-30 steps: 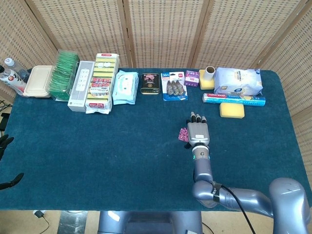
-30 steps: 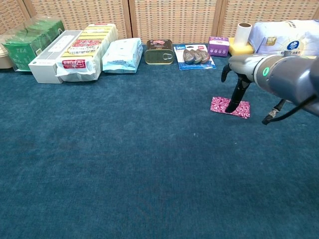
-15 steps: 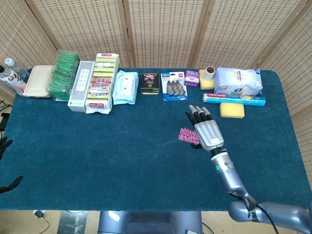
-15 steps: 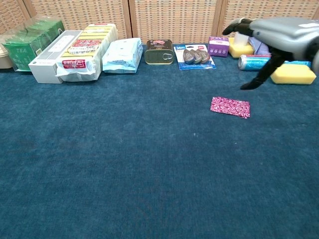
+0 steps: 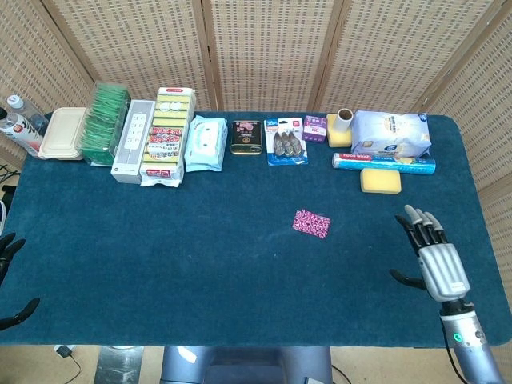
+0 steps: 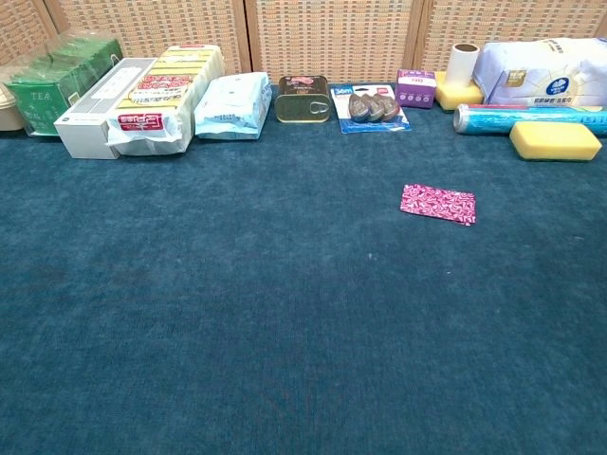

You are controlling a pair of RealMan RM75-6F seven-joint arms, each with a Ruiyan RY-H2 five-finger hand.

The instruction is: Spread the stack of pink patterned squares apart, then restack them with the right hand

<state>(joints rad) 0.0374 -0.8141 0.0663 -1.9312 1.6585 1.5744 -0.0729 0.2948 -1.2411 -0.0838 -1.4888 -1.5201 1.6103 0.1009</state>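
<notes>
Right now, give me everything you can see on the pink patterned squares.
The pink patterned squares lie flat on the blue table cloth, right of centre, in front of the row of packaged goods. They show magenta with a fine white pattern and read as one thin, wide rectangle, long side tilted slightly; whether that is one layer or several I cannot tell. Nothing touches them; the right hand is off to the side, holding nothing.

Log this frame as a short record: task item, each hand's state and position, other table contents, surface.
task item: pink patterned squares, lying flat on the cloth right of centre, touched by nothing
right hand: right hand open, fingers apart, holding nothing, near the table's right front corner, well clear of the squares
left hand: left hand only a dark sliver at the left edge; open, holding nothing
back row: green tea boxes, tin can, yellow sponge, blue foil roll
surface: dark teal cloth
</notes>
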